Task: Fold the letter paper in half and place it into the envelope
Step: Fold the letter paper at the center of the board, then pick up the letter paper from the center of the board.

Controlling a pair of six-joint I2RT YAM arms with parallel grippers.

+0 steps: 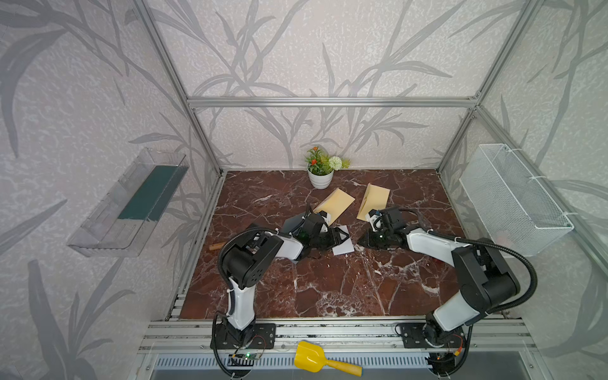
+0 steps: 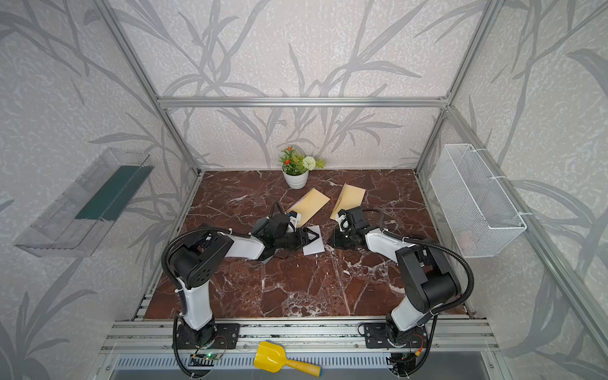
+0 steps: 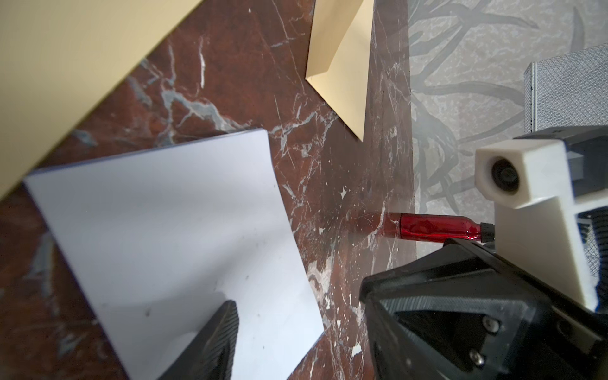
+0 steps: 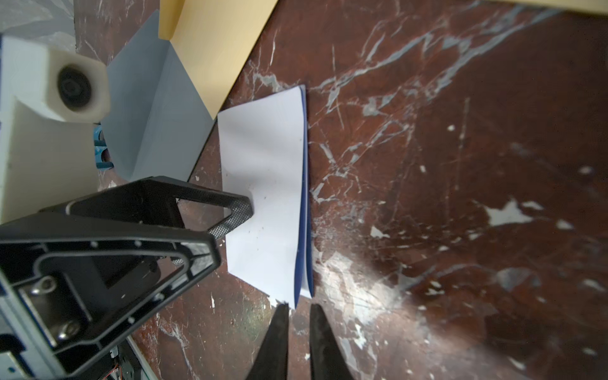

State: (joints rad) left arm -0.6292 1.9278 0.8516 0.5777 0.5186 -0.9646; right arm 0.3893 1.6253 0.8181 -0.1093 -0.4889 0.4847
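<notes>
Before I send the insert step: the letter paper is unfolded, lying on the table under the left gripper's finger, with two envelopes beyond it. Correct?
No: the letter paper is already folded; the right wrist view shows two layers stacked along its edge. The rest holds: it lies on the table under the left gripper's finger, with two envelopes beyond it.

shells: your two arms wear glossy white link covers (image 1: 242, 307) between rounded black joint housings (image 1: 483, 273).
hoses: you'll see a black corrugated hose (image 1: 528, 263) running along each arm, fastened with white zip ties (image 1: 458, 239).
bases: flat black plates (image 1: 268, 332), bolted at the corners.
left hand (image 4: 230, 222): black open-frame triangular fingers with mesh-textured pads (silver screws (image 4: 62, 332) sit at the root).
right hand (image 4: 299, 309): two plain black tapering fingers.
wrist cameras: white blocky camera housings (image 3: 526, 174), each with a round dark lens.
</notes>
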